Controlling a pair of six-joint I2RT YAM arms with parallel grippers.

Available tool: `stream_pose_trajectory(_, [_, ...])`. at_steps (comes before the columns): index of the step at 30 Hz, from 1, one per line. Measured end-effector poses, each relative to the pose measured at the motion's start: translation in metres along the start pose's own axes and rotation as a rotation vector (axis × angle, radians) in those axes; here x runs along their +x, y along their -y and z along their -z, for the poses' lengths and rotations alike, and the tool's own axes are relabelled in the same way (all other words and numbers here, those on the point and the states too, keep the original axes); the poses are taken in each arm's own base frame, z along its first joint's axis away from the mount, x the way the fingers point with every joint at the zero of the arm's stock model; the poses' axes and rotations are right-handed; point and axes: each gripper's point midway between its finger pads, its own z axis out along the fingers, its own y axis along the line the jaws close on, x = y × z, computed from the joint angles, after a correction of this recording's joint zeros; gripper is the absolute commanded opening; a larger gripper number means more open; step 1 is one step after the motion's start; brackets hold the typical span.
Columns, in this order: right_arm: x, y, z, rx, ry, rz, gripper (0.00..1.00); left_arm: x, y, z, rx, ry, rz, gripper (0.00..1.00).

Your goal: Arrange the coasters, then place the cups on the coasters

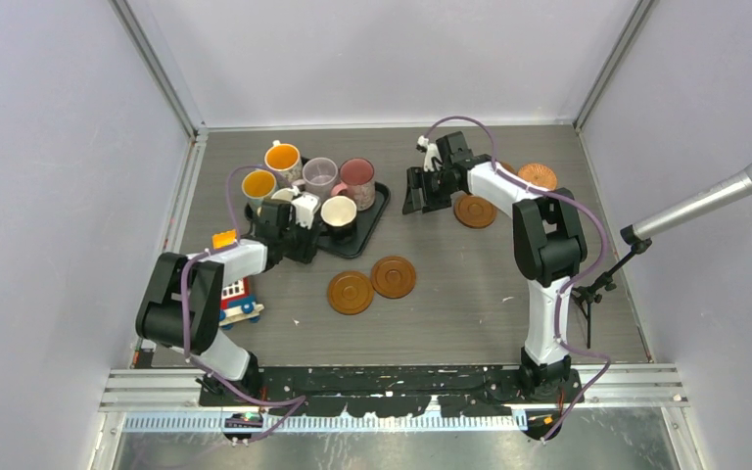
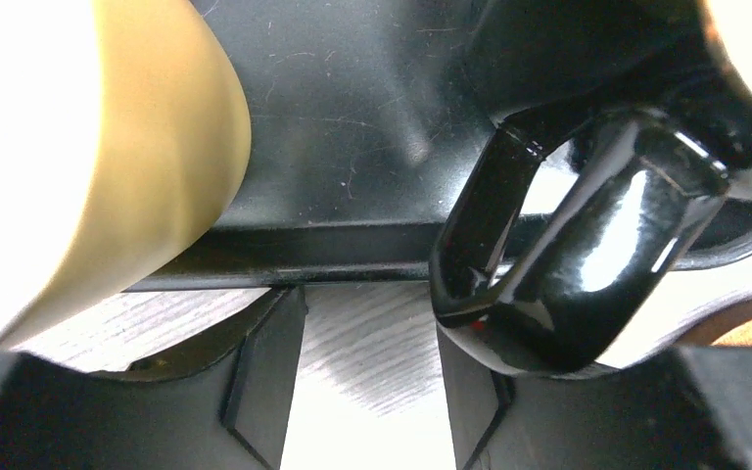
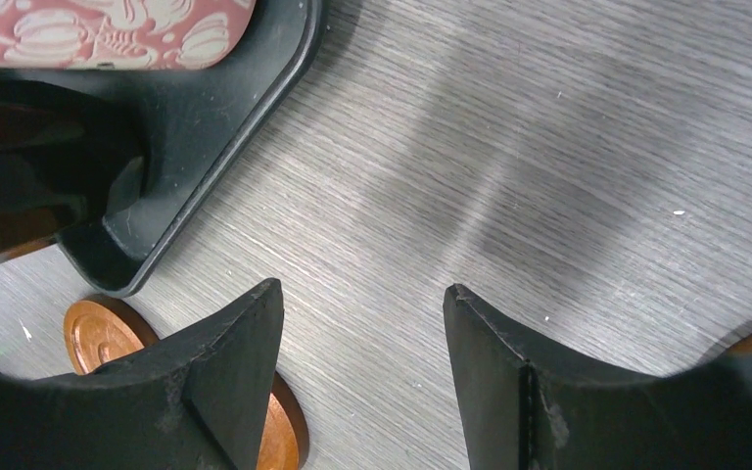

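Observation:
A black tray (image 1: 377,211) at the back left holds several cups: white with orange inside (image 1: 282,157), lilac (image 1: 319,174), pink (image 1: 356,176), cream-yellow (image 1: 258,183) and black with white inside (image 1: 339,213). My left gripper (image 1: 305,233) is low at the tray's near edge. Its jaws (image 2: 372,313) stand open with only table between them. The cream-yellow cup (image 2: 108,147) is to their left and the black cup's handle (image 2: 568,264) sits just over the right finger. Two coasters (image 1: 350,292) (image 1: 393,277) lie mid-table, and three more (image 1: 474,211) (image 1: 537,176) lie at the back right. My right gripper (image 1: 421,201) (image 3: 362,289) hovers open and holds nothing, between the tray and those coasters.
A colourful block-like object (image 1: 238,299) sits by the left arm's elbow. A microphone (image 1: 715,201) on a stand reaches in from the right. In the right wrist view the tray corner (image 3: 206,166) and one coaster (image 3: 98,333) lie left of the fingers.

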Motion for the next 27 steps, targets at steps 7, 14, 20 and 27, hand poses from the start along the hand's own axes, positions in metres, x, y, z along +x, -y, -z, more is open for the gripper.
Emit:
stream_pose_trajectory(7, [-0.004,0.004,0.003,0.005,0.007,-0.005,0.65,-0.008,-0.003,-0.007,0.000,-0.012,-0.002,0.56])
stream_pose_trajectory(14, [-0.011,0.010,0.008,0.012,0.025,-0.015,0.66,-0.019,-0.008,-0.017,-0.007,-0.046,0.001,0.55])
stream_pose_trajectory(20, [-0.019,0.014,0.012,0.016,0.044,-0.017,0.65,-0.027,-0.012,-0.025,-0.010,-0.081,0.005,0.55])
stream_pose_trajectory(27, [-0.024,0.020,0.013,0.023,0.055,-0.024,0.66,-0.033,-0.012,-0.030,-0.015,-0.106,-0.003,0.56])
